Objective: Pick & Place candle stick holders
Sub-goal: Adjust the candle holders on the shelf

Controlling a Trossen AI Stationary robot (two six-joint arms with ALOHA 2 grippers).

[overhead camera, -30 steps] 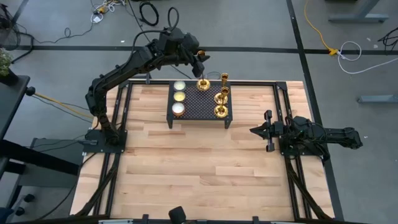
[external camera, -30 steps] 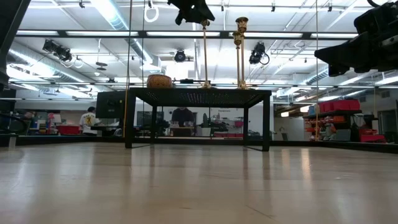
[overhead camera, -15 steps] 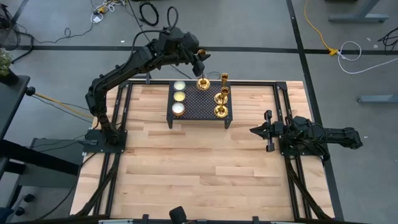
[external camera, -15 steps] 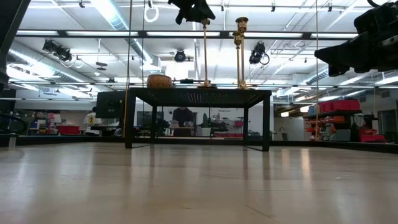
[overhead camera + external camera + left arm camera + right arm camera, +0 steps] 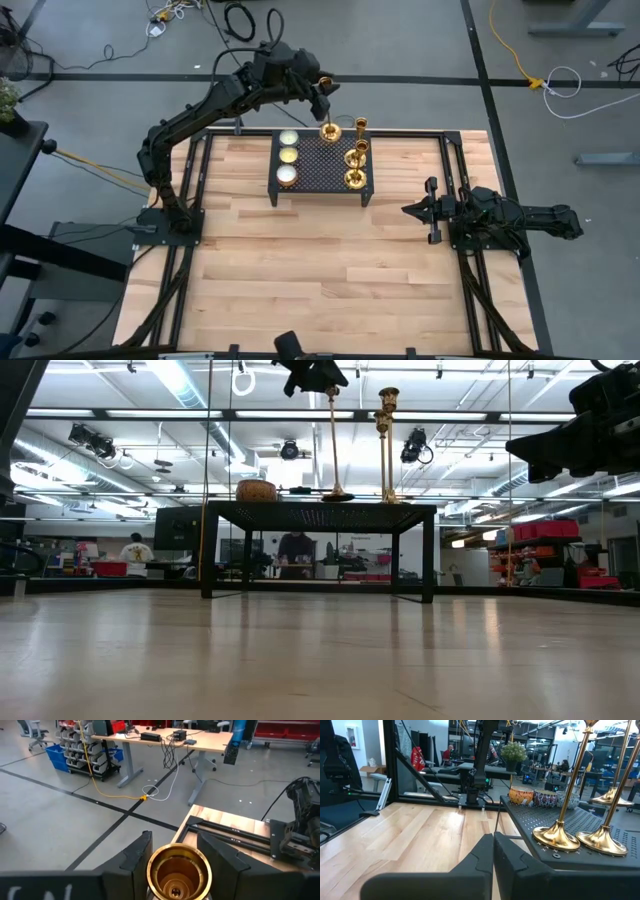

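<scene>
Wooden table (image 5: pixel 330 260) carries a black mesh rack (image 5: pixel 322 165) above grey floor (image 5: pixel 90 60).

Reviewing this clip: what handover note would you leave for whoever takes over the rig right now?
Left gripper: fingers closed on the cup of the rear candlestick, which leans, base low over the black rack.
Right gripper: shut, parked at the table's right side.
Other two candlesticks: upright on the rack's right side.
Done: one gripped.
Left: the held one still needs setting down.
</scene>
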